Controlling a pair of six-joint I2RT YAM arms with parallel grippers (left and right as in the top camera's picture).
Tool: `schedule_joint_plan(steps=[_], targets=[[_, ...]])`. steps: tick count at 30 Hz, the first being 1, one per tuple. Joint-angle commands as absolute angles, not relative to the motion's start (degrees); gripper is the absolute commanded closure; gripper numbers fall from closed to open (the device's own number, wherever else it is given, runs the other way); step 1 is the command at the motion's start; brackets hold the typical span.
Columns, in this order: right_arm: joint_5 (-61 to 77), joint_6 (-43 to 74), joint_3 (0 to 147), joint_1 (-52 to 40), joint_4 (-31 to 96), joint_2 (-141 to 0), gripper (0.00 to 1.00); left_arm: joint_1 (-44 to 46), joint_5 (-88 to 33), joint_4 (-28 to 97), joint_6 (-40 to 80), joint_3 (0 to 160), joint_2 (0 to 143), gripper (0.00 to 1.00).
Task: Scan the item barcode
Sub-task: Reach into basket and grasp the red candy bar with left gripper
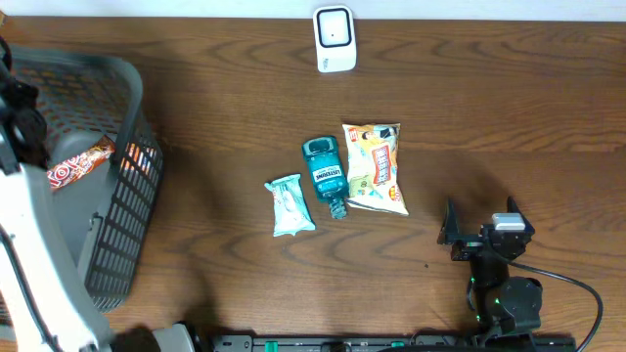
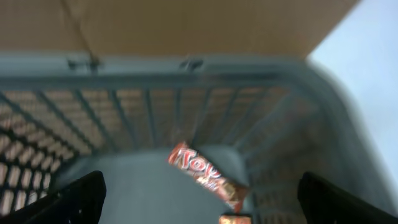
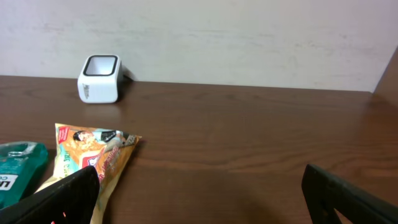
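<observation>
Here, candy bar (image 1: 78, 163) in basket (image 1: 122, 235) — left gripper (image 2: 202, 186) above, jaws wide

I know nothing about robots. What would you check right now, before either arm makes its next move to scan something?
1. Nothing blocks the scanner: ok.
2. The right gripper is open and empty: ok.
3. The left gripper is open, above the candy bar lying in the basket: ok.
4. Finger room around each item: not ok. The mouthwash bottle lies against the snack bag; the pouch lies apart.
5. Barcodes facing up: cannot tell.
</observation>
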State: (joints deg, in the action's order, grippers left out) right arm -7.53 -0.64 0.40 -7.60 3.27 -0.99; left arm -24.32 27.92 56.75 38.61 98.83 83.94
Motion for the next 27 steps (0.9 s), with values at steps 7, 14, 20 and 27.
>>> schedule_joint_plan(steps=[7,14,20,27], targets=[[-8.0,-0.9,0.3,-7.9,3.4,-0.8,0.01,-27.6,21.1,58.3,58.2,98.3,101.1,0.02],[-8.0,-0.9,0.3,-7.9,3.5,-0.8,0.01,-27.6,19.9,58.5,64.2,98.3,110.8,0.02],[-8.0,-0.9,0.3,-7.9,3.4,-0.8,0.01,-27.6,18.7,55.7,67.2,98.3,117.5,0.02],[-8.0,-0.9,0.3,-7.9,3.5,-0.8,0.01,-27.6,17.0,50.7,67.2,98.3,124.0,0.02]])
